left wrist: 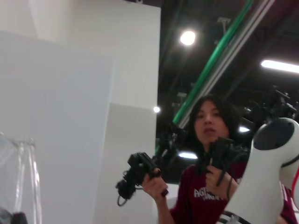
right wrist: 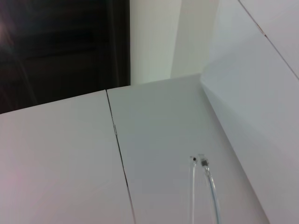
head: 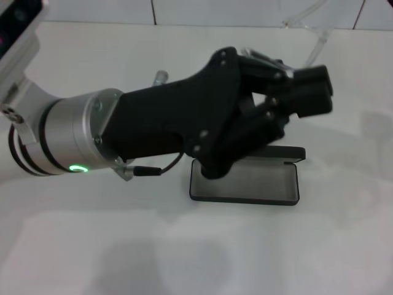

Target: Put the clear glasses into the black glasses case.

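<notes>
Clear glasses (head: 307,18), transparent, thin colourless arms

The black glasses case (head: 245,182) lies open on the table (head: 92,246); the left gripper (head: 307,92) hangs above it; the clear glasses (head: 307,24) are behind it.

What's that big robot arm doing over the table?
The robot's left arm reaches across a white table, and its hand is raised above an open black glasses case. Clear glasses stick out past the hand, up off the table; it seems to be carrying them, though the grip itself is hidden. The case is lying open and looks empty, so the glasses are not in yet. The right hand is out of sight.
</notes>
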Available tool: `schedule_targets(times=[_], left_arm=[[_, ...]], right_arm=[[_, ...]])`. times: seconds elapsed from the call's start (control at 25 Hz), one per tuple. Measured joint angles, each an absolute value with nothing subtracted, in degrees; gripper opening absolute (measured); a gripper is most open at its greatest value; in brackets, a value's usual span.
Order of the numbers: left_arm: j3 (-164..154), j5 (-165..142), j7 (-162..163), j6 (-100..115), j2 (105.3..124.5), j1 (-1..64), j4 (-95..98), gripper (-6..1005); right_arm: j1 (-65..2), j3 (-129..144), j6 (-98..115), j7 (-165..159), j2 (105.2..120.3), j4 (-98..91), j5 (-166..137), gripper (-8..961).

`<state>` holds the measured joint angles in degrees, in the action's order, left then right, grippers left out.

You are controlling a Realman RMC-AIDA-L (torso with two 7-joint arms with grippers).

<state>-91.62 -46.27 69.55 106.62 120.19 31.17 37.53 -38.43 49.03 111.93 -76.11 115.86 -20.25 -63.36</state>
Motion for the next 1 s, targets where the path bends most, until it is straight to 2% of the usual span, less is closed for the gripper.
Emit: schedule_targets(times=[1.0], left_arm=[[-87.67, -42.63, 66.9, 103.41, 119.94, 31.44, 30.39, 81]], right_arm=[[-40.2, 60.41, 105.38, -73.08, 116.02, -20.75, -63.49, 76]])
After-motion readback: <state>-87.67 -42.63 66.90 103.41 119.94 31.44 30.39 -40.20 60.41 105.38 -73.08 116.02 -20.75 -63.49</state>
